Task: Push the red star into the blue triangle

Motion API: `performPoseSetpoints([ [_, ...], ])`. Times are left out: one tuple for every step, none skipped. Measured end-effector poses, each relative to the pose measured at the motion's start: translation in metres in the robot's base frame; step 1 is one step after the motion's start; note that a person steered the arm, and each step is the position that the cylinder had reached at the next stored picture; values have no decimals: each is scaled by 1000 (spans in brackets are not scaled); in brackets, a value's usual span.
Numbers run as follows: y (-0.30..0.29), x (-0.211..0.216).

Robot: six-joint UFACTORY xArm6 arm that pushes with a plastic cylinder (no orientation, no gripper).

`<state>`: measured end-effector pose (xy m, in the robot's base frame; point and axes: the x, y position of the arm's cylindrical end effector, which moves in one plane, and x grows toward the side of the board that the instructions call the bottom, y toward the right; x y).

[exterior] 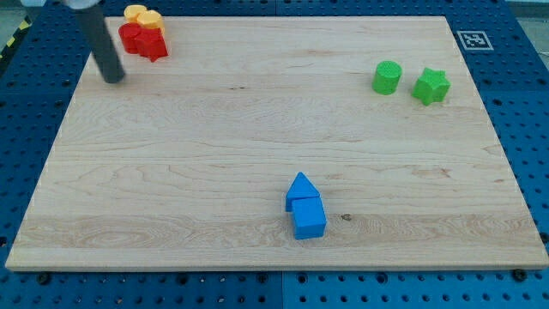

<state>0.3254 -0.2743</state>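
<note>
Your tip [113, 79] sits in the upper left of the frame, just left of and slightly below the red star [153, 43], close but apart from it. The rig has no fingers, only the rod, so there is nothing to read as spread or pinching. The red star is packed tight in the upper left corner: a second red block [130, 36], shape unclear, touches its left side, and a yellow block [142, 15] sits against both near the top edge of the worktop [257, 112]. The target blue triangle [300, 185] is low in the frame, just right of centre, touching a blue cube [309, 218] below it. Main risk: pushing from where you are drags the whole cluster, or the star rotates off the tip and slides wide. The triangle is also light; a fast hit would likely shove it and the cube toward the bottom edge. The top edge is tight, so there is little room to get behind the star. The diagonal from star to triangle is open; the green cylinder [387, 77] and green star [431, 86] at upper right are well clear.
</note>
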Motion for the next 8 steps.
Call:
performPoseSetpoints([
  [-30,-24],
  [-27,-77],
  [1,-115],
  [5,-116],
  [5,-102],
  [5,-94],
  [21,-93],
  [35,-88],
])
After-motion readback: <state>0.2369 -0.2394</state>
